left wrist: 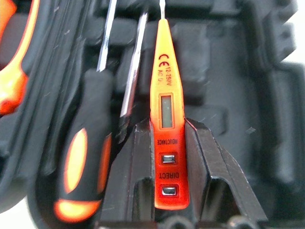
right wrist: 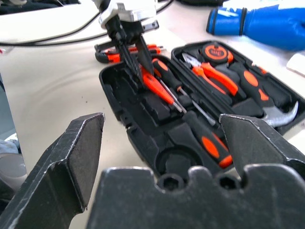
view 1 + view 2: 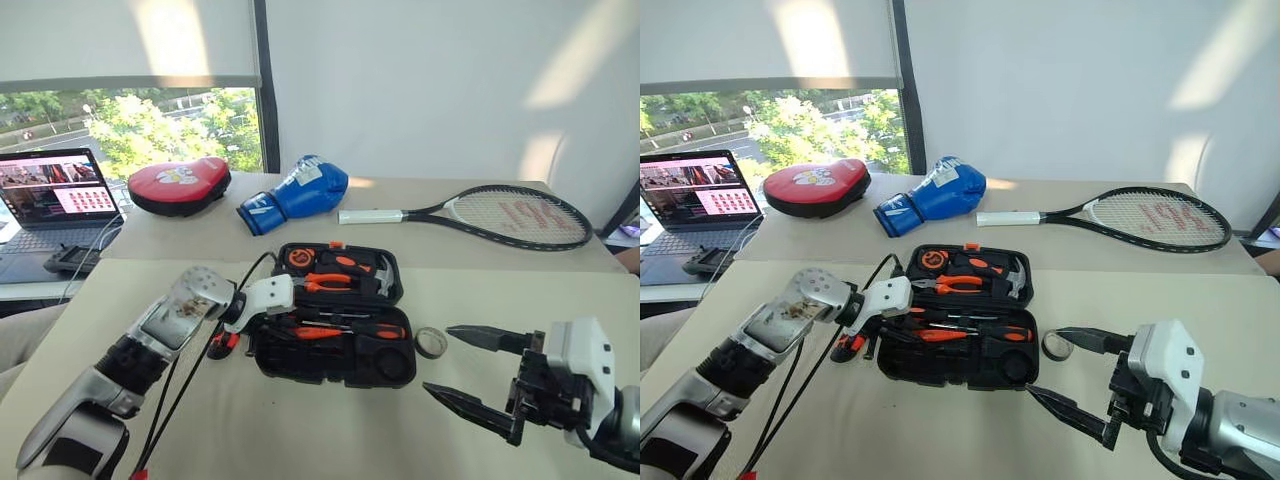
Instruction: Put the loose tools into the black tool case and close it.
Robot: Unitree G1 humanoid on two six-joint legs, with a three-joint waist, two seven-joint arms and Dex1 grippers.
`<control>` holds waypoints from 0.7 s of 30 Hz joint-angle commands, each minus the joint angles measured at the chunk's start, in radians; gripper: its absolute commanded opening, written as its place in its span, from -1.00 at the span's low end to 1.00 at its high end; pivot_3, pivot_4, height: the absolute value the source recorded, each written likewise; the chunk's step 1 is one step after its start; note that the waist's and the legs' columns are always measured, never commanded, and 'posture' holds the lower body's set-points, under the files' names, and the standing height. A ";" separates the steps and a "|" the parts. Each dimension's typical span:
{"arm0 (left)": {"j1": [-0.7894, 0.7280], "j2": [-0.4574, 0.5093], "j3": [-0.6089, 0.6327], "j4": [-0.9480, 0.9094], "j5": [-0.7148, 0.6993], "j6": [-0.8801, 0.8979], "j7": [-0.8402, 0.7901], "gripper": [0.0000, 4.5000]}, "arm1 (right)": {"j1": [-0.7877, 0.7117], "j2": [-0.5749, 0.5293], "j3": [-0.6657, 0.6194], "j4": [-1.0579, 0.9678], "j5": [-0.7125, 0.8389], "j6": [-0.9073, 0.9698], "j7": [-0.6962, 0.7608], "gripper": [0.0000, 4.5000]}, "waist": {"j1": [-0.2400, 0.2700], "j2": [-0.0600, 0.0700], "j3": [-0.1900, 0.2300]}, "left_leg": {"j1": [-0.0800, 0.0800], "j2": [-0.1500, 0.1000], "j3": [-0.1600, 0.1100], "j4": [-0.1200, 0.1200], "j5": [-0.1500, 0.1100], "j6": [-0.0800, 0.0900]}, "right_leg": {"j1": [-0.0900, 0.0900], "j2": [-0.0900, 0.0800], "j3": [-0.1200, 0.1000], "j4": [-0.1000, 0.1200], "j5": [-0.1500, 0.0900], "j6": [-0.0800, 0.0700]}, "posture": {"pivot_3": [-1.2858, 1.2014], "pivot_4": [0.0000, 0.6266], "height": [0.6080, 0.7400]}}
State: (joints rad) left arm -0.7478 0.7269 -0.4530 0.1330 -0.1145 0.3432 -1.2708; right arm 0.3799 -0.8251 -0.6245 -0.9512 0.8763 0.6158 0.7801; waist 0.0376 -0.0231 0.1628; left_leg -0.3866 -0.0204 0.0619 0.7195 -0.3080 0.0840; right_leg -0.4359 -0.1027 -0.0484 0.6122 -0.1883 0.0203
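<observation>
Over the open black tool case [image 3: 330,320] at mid-tabletop [image 3: 300,430], our left tool [image 1: 169,143] clenched the slim orange tester screwdriver [image 1: 164,95]. At four o'clock our right tool [image 3: 470,370] gaped, holding nothing, near the small grey tape roll [image 3: 431,342]. Sunlit window behind.
</observation>
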 commanded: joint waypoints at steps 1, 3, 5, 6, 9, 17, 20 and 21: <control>-0.021 -0.005 -0.001 0.047 0.046 -0.052 -0.028 -0.81 | 0.021 0.006 -0.049 -0.037 0.023 -0.024 -0.016 1.00 | 0.000 0.000 0.000 | 0.000 0.000 0.000 0.001 0.000 0.000 | 0.000 0.000 0.000 0.000 0.000 0.000 | 0.03 -0.52 1.00; -0.027 0.004 -0.004 0.074 0.067 -0.098 -0.050 -0.81 | 0.030 0.007 -0.053 -0.040 0.026 -0.027 -0.020 1.00 | 0.000 0.000 0.000 | 0.000 0.000 0.000 0.002 0.000 0.001 | 0.001 0.000 0.000 0.000 0.000 0.001 | 0.03 -0.52 1.00; -0.026 0.002 0.002 0.085 0.067 -0.112 -0.065 -0.81 | 0.035 0.005 -0.050 -0.038 0.026 -0.031 -0.022 1.00 | -0.002 0.000 0.000 | 0.000 0.000 0.000 0.003 -0.001 0.001 | 0.001 0.000 0.000 0.000 0.001 0.001 | 0.03 -0.52 1.00; -0.025 0.000 0.002 0.089 0.068 -0.128 -0.076 -0.81 | 0.036 0.004 -0.048 -0.036 0.024 -0.033 -0.022 1.00 | -0.003 0.000 0.000 | 0.000 0.000 0.000 0.003 -0.001 0.001 | 0.001 0.000 0.001 0.000 0.001 0.002 | 0.03 -0.52 1.00; -0.026 -0.004 0.002 0.112 0.083 -0.172 -0.089 -0.81 | 0.035 0.001 -0.043 -0.030 0.020 -0.036 -0.022 1.00 | -0.003 0.000 0.000 | 0.000 0.000 0.000 0.003 -0.001 0.001 | 0.001 0.000 0.001 0.001 0.001 0.002 | 0.03 -0.52 1.00; -0.032 -0.018 0.001 0.157 0.105 -0.207 -0.105 -0.81 | 0.051 -0.001 -0.057 -0.028 0.016 -0.037 -0.014 1.00 | -0.003 0.000 0.000 | 0.001 0.000 0.000 0.003 -0.001 0.001 | 0.002 0.000 0.001 0.001 0.001 0.002 | 0.03 -0.52 1.00; -0.027 -0.016 0.000 0.144 0.114 -0.182 -0.110 -0.81 | 0.067 0.002 -0.062 -0.035 0.014 -0.040 -0.012 1.00 | -0.003 0.000 0.000 | 0.002 0.001 0.000 0.003 -0.001 0.001 | 0.003 0.000 0.001 0.001 0.001 0.002 | 0.03 -0.52 1.00; -0.026 -0.016 -0.001 0.139 0.117 -0.177 -0.111 -0.81 | 0.071 0.003 -0.064 -0.036 0.014 -0.042 -0.012 1.00 | -0.003 0.000 0.000 | 0.002 0.001 0.000 0.004 -0.001 0.001 | 0.003 0.000 0.001 0.001 0.001 0.002 | 0.03 -0.52 1.00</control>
State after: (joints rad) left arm -0.7834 0.7011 -0.4430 0.2662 -0.0406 0.1429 -1.3713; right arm 0.4480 -0.8246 -0.6475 -0.9637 0.8855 0.6049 0.7633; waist 0.0345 -0.0229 0.1625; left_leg -0.3838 -0.0197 0.0620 0.7232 -0.3088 0.0853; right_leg -0.4323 -0.1028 -0.0470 0.6132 -0.1871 0.0224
